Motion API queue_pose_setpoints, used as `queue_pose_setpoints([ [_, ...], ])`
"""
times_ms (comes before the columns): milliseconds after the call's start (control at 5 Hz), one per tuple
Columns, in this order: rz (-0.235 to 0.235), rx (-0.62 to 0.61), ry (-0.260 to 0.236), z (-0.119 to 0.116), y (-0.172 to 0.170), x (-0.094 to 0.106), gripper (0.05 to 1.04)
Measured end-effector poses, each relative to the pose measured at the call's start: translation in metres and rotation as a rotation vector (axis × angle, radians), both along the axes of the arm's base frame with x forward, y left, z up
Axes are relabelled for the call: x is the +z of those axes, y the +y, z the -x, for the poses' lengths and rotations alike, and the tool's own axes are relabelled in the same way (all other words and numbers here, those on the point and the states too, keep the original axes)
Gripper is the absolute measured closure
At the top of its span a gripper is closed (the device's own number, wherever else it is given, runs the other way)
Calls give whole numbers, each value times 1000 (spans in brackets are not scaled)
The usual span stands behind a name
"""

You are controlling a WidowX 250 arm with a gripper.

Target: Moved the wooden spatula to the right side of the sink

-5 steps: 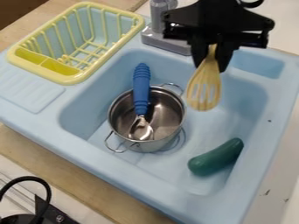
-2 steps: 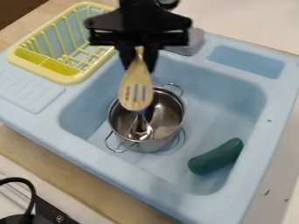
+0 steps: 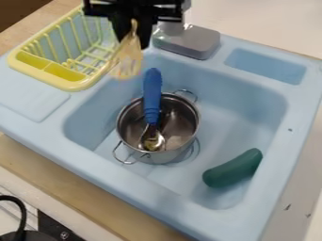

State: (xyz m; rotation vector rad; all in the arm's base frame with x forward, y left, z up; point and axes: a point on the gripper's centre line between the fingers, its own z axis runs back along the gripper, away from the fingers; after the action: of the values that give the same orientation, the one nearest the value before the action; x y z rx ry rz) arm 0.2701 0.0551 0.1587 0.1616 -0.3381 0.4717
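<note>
The black gripper [image 3: 134,40] hangs at the upper left of the view, near the right edge of the drying rack. It is shut on the handle of the wooden spatula [image 3: 128,61], whose slotted head points down and slightly left, above the sink's back-left rim. Below it lies the light blue sink [image 3: 254,134], its basin holding a metal pot and a green vegetable.
A metal pot [image 3: 129,127] with a blue-handled spoon [image 3: 152,94] stands in the basin. The green vegetable [image 3: 232,168] lies right of it. A yellow rack [image 3: 84,84] is at upper left, beside a grey faucet base [image 3: 189,41].
From above the basin's back right, the gripper has carried the spatula left past the pot, then on toward the rack. The pot, spoon and green vegetable have stayed put.
</note>
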Motion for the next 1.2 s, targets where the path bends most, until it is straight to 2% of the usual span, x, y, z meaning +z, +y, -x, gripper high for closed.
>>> queue_pose_setpoints([
  [400, -50, 66, 20, -16, 37, -10, 899],
  [600, -59, 127, 0, -13, 54, -9, 899],
  [1000, -20, 205, -4, 0, 88, -21, 899],
  [1200, -3, 207, 17, 2, 93, -33, 899],
])
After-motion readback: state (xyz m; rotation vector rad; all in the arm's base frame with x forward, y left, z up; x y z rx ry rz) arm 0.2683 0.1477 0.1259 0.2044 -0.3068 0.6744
